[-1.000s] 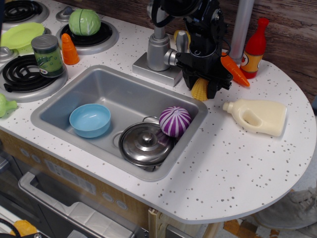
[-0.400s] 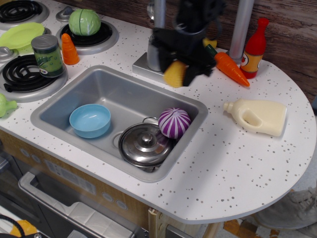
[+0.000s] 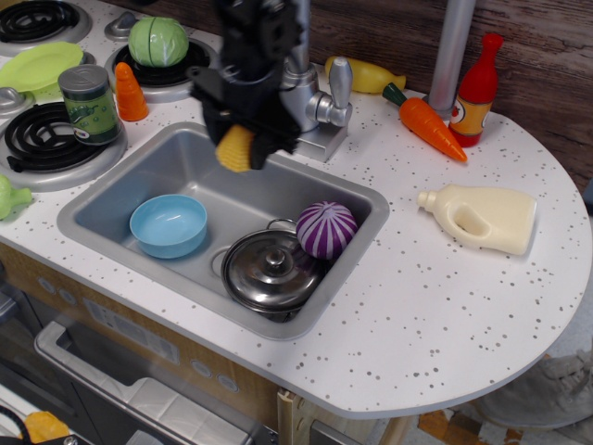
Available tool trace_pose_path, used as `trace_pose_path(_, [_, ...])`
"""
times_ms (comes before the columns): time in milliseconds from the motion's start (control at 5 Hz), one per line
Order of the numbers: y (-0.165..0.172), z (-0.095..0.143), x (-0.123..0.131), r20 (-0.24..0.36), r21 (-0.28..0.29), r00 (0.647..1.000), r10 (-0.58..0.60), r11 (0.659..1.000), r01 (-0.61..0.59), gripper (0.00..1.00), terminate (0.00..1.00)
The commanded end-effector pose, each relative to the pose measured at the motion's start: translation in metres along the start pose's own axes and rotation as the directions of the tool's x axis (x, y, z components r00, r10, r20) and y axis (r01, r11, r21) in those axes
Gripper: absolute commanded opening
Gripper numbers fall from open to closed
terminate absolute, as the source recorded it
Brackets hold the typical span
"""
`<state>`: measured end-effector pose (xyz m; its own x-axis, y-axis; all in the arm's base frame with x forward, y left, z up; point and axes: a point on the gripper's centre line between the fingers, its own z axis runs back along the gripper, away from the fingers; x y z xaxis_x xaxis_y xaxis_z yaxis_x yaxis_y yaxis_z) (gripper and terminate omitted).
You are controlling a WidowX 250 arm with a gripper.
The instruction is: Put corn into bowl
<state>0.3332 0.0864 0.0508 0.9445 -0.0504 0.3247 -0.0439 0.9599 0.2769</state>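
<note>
My black gripper is shut on the corn, a small yellow bumpy dome that hangs from the fingers above the back left part of the sink. The light-blue bowl sits in the sink's front left, below and to the left of the corn, with nothing in it. The corn is in the air, apart from the bowl.
A steel lidded pot and a purple-striped ball lie in the sink's right half. The faucet stands behind the gripper. A carrot, a smooth yellow toy, a red bottle and a cream jug lie at right. A can and a lime plate are at left.
The gripper has carried the corn from the counter right of the faucet leftward, past the faucet, to above the sink's back left. Nothing else moved.
</note>
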Motion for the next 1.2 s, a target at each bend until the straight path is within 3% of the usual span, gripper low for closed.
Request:
trace_pose_path(0, [0.035,-0.020,-0.011,0.076,0.034,0.997,-0.014,0.999,0.011,0.00,0.00])
trace_pose_path(400, [0.061,-0.046,-0.034,0.110,0.010,0.993,-0.032,0.999,0.031,0.00,0.00])
trace_pose_path(600, [0.061,-0.046,-0.034,0.110,0.010,0.993,-0.032,0.999,0.031,1.00,0.00])
trace_pose_path(800, [0.061,-0.046,-0.034,0.110,0.010,0.993,-0.032,0.999,0.031,1.00,0.00])
trace_pose_path(1000, [0.061,-0.046,-0.034,0.110,0.010,0.993,-0.032,0.999,0.031,1.00,1.00])
